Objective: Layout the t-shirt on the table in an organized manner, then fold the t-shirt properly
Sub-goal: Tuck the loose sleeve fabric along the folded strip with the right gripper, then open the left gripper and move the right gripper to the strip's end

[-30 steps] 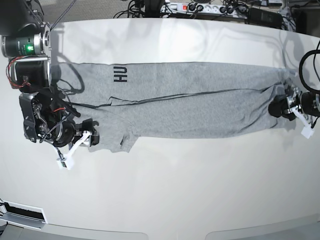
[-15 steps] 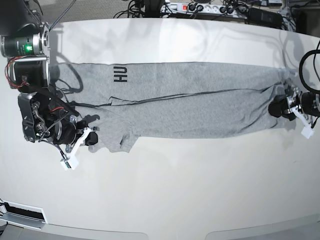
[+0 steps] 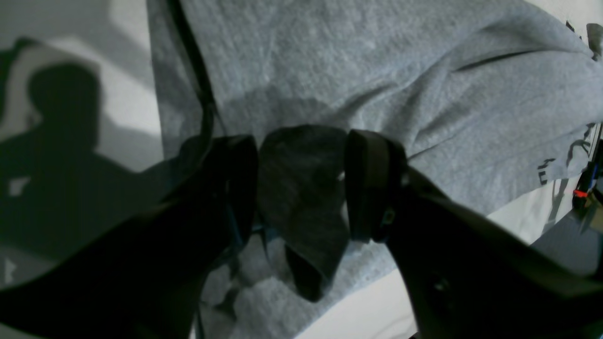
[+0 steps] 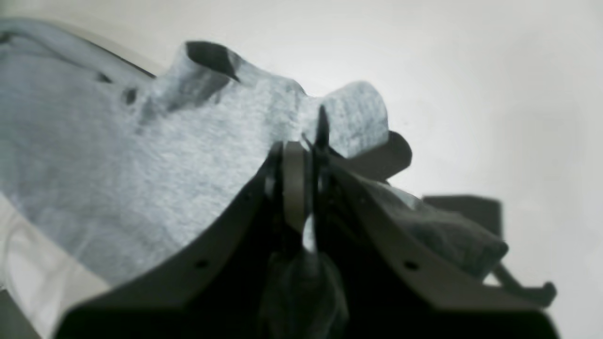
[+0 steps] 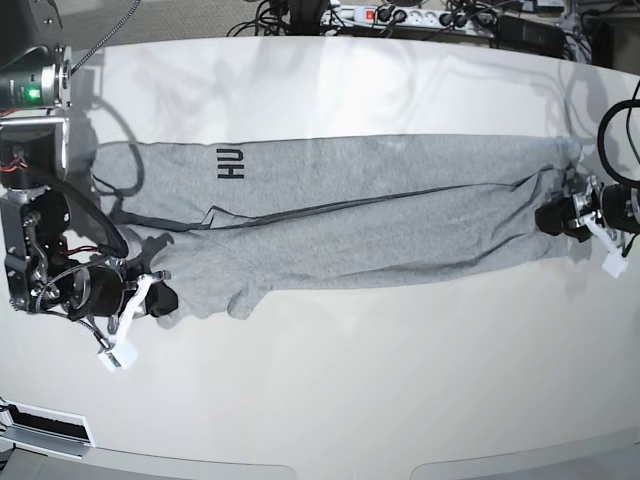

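- Power strip [image 5: 400, 16], white, red switch; beyond desk's far edge.
- Black cables [image 5: 275, 20], tangled, same edge.
- Dark slotted object [image 5: 45, 424], near left corner.

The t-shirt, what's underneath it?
The table shows around the t-shirt and presumably runs beneath; whatever lies directly under the cloth is covered and can't be seen.

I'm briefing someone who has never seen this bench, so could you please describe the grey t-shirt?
Across the white table, between the two arms, lies a wide grey t-shirt. Black letters reading "HU" set it apart from the tangled dark cables behind.
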